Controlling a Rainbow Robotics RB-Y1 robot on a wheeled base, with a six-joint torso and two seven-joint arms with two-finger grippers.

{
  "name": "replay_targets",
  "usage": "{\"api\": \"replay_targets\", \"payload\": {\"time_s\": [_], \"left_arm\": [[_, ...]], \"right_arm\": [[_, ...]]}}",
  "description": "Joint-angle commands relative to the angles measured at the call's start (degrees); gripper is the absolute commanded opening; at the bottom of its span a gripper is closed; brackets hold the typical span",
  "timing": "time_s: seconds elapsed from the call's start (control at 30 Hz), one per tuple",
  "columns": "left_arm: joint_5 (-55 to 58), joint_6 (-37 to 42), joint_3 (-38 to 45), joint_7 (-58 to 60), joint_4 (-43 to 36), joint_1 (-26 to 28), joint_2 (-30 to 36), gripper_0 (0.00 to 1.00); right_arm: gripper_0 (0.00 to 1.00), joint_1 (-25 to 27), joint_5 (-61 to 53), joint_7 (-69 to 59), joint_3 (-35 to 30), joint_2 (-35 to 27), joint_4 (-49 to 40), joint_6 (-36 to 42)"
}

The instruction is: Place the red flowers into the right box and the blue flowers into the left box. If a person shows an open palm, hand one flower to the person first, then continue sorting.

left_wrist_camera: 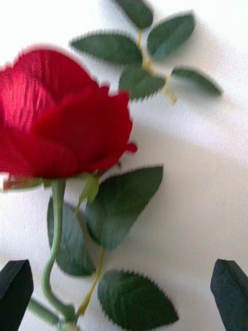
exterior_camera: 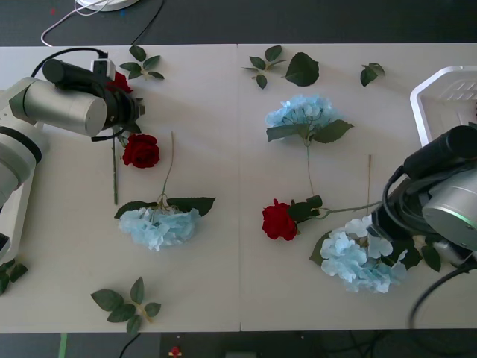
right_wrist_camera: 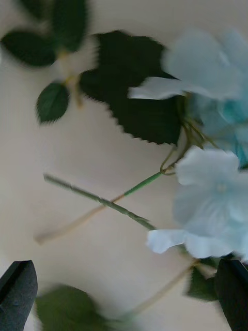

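Two black fingers (left_wrist_camera: 15, 292) of the left gripper (left_wrist_camera: 123, 295) stand spread at the corners of the left wrist view, with a red rose (left_wrist_camera: 62, 124) just beyond them; its stem curls toward one finger but nothing is pinched. From the front, that gripper (exterior_camera: 127, 108) sits at about ten o'clock on the surface (exterior_camera: 223, 298), and I judge it is lining up on the rose under it (exterior_camera: 119, 82). A second rose (exterior_camera: 141, 151) lies just below, then a pale-blue hydrangea (exterior_camera: 159, 226). Past centre come another hydrangea (exterior_camera: 302, 112) at one o'clock and a third rose (exterior_camera: 279, 220). At four o'clock the right gripper (right_wrist_camera: 126, 295) hovers with fingers (right_wrist_camera: 18, 289) spread over a third hydrangea (exterior_camera: 361, 261), likely preparing to take its stem. The right wrist view reveals two thin stems (right_wrist_camera: 98, 204) crossing beside the petals (right_wrist_camera: 217, 196). The lattice-walled basket (exterior_camera: 421, 104) stands at two o'clock, holding no flower that I can see; sorting looks barely begun.
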Motion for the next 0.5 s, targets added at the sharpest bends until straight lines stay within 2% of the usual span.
{"api": "replay_targets", "payload": {"time_s": [0.03, 0.3, 0.5], "left_arm": [[-1.67, -4.24, -0.37, 4.65, 0.09, 0.21, 1.53, 1.00], [-9.14, -6.35, 0.24, 5.71, 0.53, 0.21, 2.40, 1.00], [-9.58, -10.66, 0.33, 6.06, 6.24, 0.12, 2.58, 1.00]], "right_arm": [[1.00, -0.25, 1.63, -4.30, -1.23, 3.48, 4.21, -0.73], [1.00, -0.43, 6.29, -3.43, -10.90, 13.15, 13.96, -1.96], [1.00, -0.43, 9.71, -3.16, -16.08, 19.74, 16.60, -3.28]]}}
